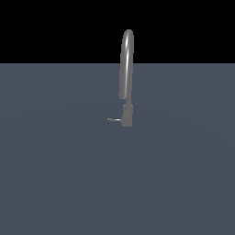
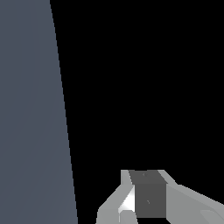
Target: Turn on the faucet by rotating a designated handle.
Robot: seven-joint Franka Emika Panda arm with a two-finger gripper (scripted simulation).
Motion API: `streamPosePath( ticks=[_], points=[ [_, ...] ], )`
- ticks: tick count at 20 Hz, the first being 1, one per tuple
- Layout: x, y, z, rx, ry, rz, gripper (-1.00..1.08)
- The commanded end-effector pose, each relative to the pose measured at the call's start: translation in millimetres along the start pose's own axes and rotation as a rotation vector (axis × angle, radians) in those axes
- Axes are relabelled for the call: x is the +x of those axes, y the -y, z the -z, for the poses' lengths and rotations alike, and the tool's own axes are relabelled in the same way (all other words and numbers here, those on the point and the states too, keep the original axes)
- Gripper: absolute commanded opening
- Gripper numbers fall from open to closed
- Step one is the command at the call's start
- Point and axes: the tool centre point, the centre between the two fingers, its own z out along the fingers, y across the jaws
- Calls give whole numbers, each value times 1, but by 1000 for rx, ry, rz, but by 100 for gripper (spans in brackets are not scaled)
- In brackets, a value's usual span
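The faucet [image 1: 126,69] stands upright in the exterior view, a slim grey gooseneck with its arched spout rising from a short thick base cylinder [image 1: 127,114]. The handle [image 1: 114,120] is a tiny thin lever sticking out of that base toward the exterior view's left. No arm or gripper shows in the exterior view. The wrist view shows only the gripper [image 2: 148,192] at the picture's edge, with pale grey fingers [image 2: 127,205] around a darker grey face. Whether its jaws are apart or together is unclear. Neither faucet nor handle appears in the wrist view.
A flat blue-grey floor [image 1: 55,174] carries the faucet and meets black background behind it. In the wrist view a strip of that floor [image 2: 30,109] fills one side and the rest is black.
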Motion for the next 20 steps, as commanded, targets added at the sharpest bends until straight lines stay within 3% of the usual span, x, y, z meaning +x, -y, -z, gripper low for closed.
streamPosePath(
  ticks=[1,11,20],
  points=[
    [14,4,11,-90,-44,35,-100],
    [72,52,57,-399,-245,226,-100],
    [114,139,93,-598,-462,454,-100]
  ],
)
